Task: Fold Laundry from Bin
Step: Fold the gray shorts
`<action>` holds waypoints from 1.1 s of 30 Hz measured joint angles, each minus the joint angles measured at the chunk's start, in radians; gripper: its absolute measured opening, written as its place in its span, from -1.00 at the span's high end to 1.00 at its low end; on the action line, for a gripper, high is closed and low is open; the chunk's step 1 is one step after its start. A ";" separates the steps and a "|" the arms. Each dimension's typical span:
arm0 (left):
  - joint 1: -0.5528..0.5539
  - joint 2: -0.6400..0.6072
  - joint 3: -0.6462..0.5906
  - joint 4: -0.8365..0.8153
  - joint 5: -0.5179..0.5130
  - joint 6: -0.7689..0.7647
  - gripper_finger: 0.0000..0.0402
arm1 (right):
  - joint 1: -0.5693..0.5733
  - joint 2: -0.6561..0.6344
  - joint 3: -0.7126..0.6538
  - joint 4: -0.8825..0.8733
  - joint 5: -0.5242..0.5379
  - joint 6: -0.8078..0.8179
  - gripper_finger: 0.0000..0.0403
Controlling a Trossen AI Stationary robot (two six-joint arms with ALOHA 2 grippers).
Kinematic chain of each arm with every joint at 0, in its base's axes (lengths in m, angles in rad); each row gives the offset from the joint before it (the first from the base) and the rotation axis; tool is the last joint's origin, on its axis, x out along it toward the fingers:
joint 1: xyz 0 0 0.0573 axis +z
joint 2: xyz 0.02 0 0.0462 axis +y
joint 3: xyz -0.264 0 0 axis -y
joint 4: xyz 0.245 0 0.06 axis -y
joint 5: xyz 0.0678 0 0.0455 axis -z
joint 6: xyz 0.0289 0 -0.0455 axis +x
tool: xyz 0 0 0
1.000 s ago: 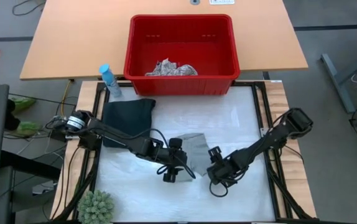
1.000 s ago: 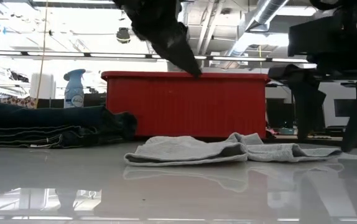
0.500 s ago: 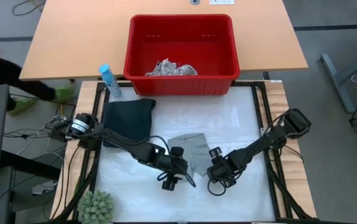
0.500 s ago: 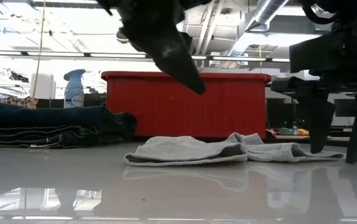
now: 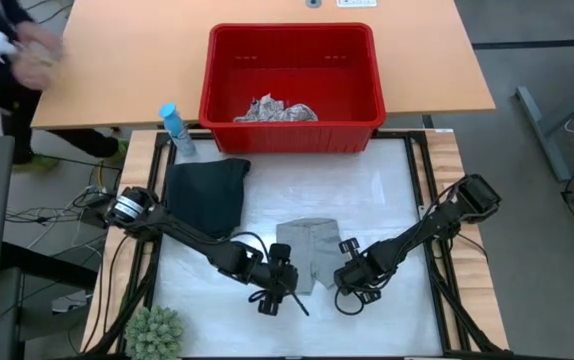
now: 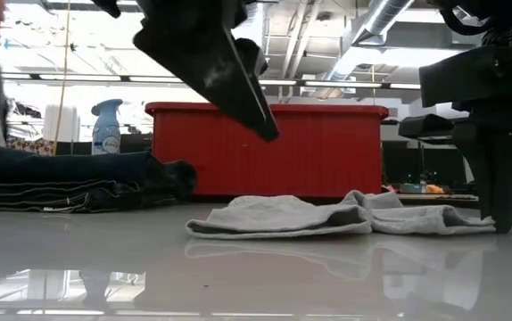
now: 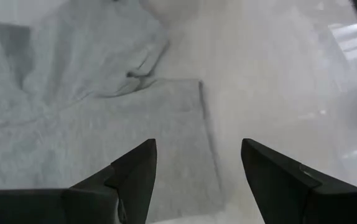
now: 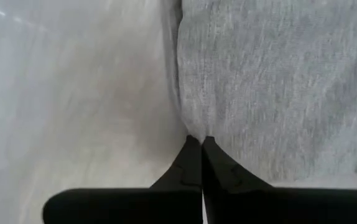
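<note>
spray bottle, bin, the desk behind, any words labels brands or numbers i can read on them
No text here can be read.
Spray bottle: a label shows, too small and blurred to read.
Red bin: plain plastic with no lettering visible.
Wooden desk: a small white label at its far edge, print too small to read.
Grey cloth and dark trousers: no tags or print visible.

— Where's the laundry?
— Grey cloth [image 5: 304,250] lies rumpled mid-table; dark trousers [image 5: 207,192] folded at ten o'clock.
— And the bin [image 5: 291,128]?
— Red, at twelve o'clock, holding a leaf-print cloth [image 5: 275,110].
</note>
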 joint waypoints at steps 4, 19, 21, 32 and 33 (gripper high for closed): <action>0.001 0.014 -0.067 0.170 0.002 -0.034 -0.12 | -0.001 0.004 0.022 -0.034 0.001 0.003 0.85; -0.005 0.015 -0.254 0.421 -0.078 -0.278 0.60 | -0.002 0.004 0.032 -0.099 0.010 0.045 0.87; -0.005 0.013 -0.265 0.422 -0.080 -0.289 0.75 | -0.002 0.004 0.035 -0.109 0.010 0.045 0.88; -0.006 0.014 -0.277 0.447 -0.065 -0.255 0.99 | -0.003 0.004 0.087 -0.147 0.007 0.019 0.90; -0.005 0.014 -0.277 0.448 -0.065 -0.256 0.99 | -0.003 0.004 0.094 -0.152 0.007 0.018 0.90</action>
